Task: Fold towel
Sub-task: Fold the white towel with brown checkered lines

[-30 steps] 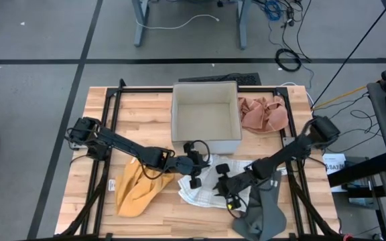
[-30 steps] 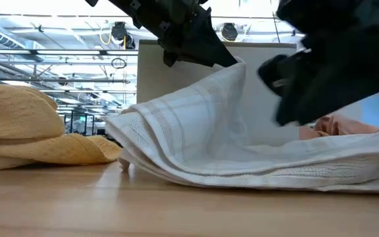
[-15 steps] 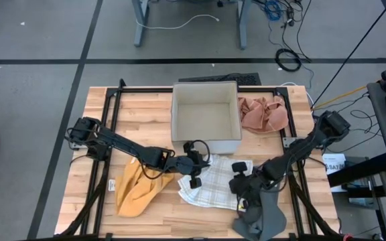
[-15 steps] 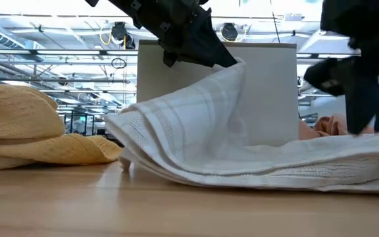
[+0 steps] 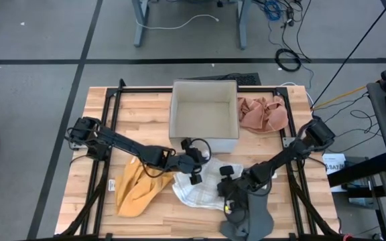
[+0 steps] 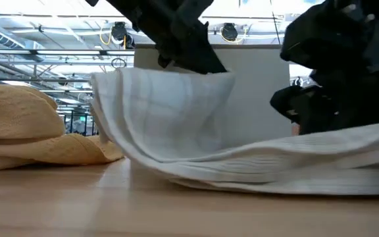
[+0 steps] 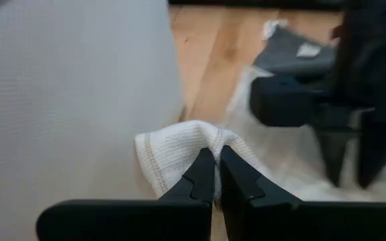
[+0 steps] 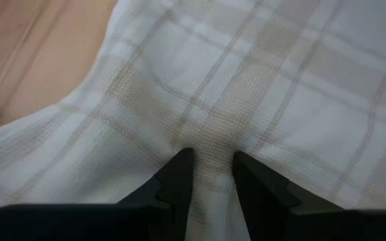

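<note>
The white plaid towel [image 5: 194,191] lies in the middle of the table, in front of the white box [image 5: 173,114]. My left gripper [image 5: 195,175] is shut on the towel's far edge and holds it raised in the low view [image 6: 206,64], with the cloth hanging like a curtain [image 6: 163,112]. My right gripper [image 5: 225,194] is down on the towel's right part and is shut on a pucker of it. In the low view that gripper [image 6: 321,112] hides its end of the towel. My left gripper pinches a bunched bit of the towel's hemmed edge [image 7: 203,137] between its two shut fingers, slanting down from the table's left. That edge is lifted; the cloth hangs slack below and its lower part [image 6: 242,178] lies on the table. My right gripper pinches a raised ridge of the towel's plaid face [image 8: 210,150] between its fingers [image 8: 179,171], coming steeply from above. Creases spread out from the ridge. One layer or several, I cannot tell.
A yellow cloth [image 5: 136,187] lies heaped at the left. A grey cloth [image 5: 246,221] lies under the right arm at the near edge. A pink cloth [image 5: 263,112] sits to the right of the box. Black frame rails run along the table's sides.
My right gripper came down onto the towel. The towel has bunched and shifted toward the left. Its raised edge in my left gripper now hangs as a wider, steeper curtain.
</note>
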You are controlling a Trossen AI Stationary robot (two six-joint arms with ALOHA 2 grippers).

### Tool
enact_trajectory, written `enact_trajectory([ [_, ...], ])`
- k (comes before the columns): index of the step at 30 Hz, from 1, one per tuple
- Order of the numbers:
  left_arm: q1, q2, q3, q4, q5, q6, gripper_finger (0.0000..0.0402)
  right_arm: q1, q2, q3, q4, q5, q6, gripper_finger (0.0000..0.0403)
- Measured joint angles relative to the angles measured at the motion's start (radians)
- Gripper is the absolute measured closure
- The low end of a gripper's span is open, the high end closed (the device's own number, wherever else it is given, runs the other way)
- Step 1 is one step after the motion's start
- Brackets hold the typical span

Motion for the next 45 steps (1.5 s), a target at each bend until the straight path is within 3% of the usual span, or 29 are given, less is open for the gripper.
enact_trajectory([
  [5, 0.0, 0.072, 0.116, -0.159, -0.023, -0.003, 0.0392, -0.03, 0.003, -0.003, 0.047, 0.021, -0.02, 0.03],
  [16, -0.004, 0.402, 0.498, -0.416, -0.02, 0.063, 0.0378, -0.048, 0.005, -0.005, 0.069, 0.042, -0.036, 0.03],
  [25, -0.006, 0.419, 0.516, -0.385, 0.003, 0.035, 0.0309, -0.01, -0.024, -0.005, 0.019, 0.058, -0.094, 0.03],
  [33, -0.003, 0.417, 0.519, -0.376, 0.037, 0.047, 0.0303, 0.019, -0.138, -0.007, -0.242, 0.191, -0.045, 0.03],
  [37, 0.002, 0.417, 0.519, -0.377, 0.038, 0.049, 0.0303, 0.039, -0.2, -0.007, -0.284, 0.233, -0.03, 0.03],
  [45, 0.002, 0.417, 0.518, -0.36, 0.038, 0.058, 0.0303, 0.045, -0.227, -0.006, -0.333, 0.416, -0.044, 0.03],
])
